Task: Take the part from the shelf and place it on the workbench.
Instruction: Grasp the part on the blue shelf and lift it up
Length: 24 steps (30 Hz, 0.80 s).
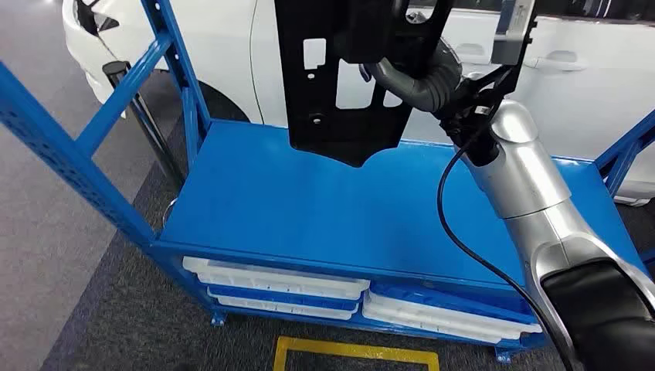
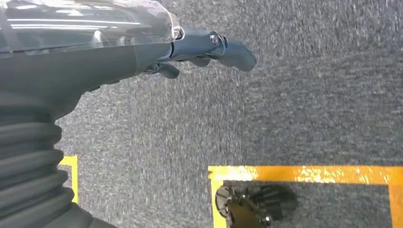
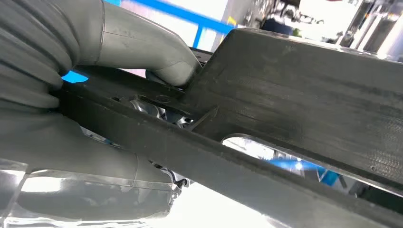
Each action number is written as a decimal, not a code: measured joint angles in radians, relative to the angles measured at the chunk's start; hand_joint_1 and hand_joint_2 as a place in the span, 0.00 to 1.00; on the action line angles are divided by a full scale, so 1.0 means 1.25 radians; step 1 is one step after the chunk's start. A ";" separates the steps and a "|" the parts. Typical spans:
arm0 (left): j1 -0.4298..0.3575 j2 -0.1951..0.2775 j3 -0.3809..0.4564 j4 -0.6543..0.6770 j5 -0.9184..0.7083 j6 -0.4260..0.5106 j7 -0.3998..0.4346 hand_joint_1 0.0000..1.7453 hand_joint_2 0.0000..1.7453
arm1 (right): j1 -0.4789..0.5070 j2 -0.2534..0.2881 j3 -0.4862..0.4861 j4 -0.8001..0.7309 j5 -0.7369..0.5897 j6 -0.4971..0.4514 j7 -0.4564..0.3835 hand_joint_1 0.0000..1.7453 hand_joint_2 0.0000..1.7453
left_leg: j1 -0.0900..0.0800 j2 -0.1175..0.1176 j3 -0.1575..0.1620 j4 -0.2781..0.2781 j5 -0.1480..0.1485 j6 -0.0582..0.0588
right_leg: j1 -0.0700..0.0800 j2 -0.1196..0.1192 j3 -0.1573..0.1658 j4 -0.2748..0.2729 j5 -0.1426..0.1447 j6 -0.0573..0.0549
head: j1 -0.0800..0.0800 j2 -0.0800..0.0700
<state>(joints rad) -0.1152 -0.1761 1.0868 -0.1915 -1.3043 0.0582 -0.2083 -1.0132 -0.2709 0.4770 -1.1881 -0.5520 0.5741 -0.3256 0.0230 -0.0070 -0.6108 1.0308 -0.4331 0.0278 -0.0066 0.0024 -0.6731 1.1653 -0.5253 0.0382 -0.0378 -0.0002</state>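
The right hand (image 3: pixel 119 90) grips the black part (image 1: pixel 340 77), holding it upright above the blue bench (image 1: pixel 324 209). The left hand (image 2: pixel 199 52) hangs over the floor, fingers loose and apart, holding nothing.

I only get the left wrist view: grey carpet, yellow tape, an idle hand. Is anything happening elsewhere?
Observer: Yes. The right hand grips a black panel.
Operator: Where is it?
Observer: Held upright above a blue shelf deck, its lower edge just clear.
Operator: Anything behind it?
Observer: A white car.
Operator: And under the deck?
Observer: White trays on a lower level.
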 joint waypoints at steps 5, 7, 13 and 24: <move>0.004 -0.001 0.000 0.000 0.010 0.004 -0.001 0.00 1.00 | 0.130 -0.021 0.012 -0.077 -0.007 -0.006 -0.038 0.91 1.00 | 0.000 -0.002 0.001 0.000 -0.002 0.001 | -0.002 0.000 -0.045 0.085 -0.008 0.003 | 0.000 0.000; 0.005 -0.002 0.001 0.000 0.014 0.007 -0.003 0.00 1.00 | 0.202 -0.026 0.015 -0.123 0.008 -0.005 -0.069 0.90 1.00 | -0.001 -0.003 0.004 0.000 -0.004 -0.001 | -0.001 -0.001 0.008 -0.026 0.045 -0.004 | 0.000 0.000; 0.011 -0.008 0.001 0.000 0.016 0.011 -0.008 0.00 1.00 | 0.411 -0.027 0.035 -0.265 0.106 -0.022 -0.129 0.86 1.00 | -0.002 -0.003 0.006 0.001 -0.013 -0.025 | 0.005 -0.002 0.058 -0.127 0.073 -0.027 | 0.000 0.000; 0.011 -0.008 0.000 0.000 0.006 0.018 -0.011 0.00 1.00 | 0.537 -0.039 0.058 -0.351 0.124 -0.019 -0.133 0.86 1.00 | -0.005 0.001 0.014 0.021 -0.024 -0.024 | 0.007 0.001 0.062 -0.121 0.069 -0.034 | 0.000 0.000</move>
<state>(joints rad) -0.1015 -0.1857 1.0872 -0.1914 -1.2963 0.0808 -0.2217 -0.3422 -0.3195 0.5489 -1.6273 -0.3967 0.5508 -0.4923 0.0166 -0.0063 -0.5939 1.0572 -0.4637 -0.0020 0.0015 0.0041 -0.5957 1.0137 -0.4391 -0.0045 -0.0378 -0.0001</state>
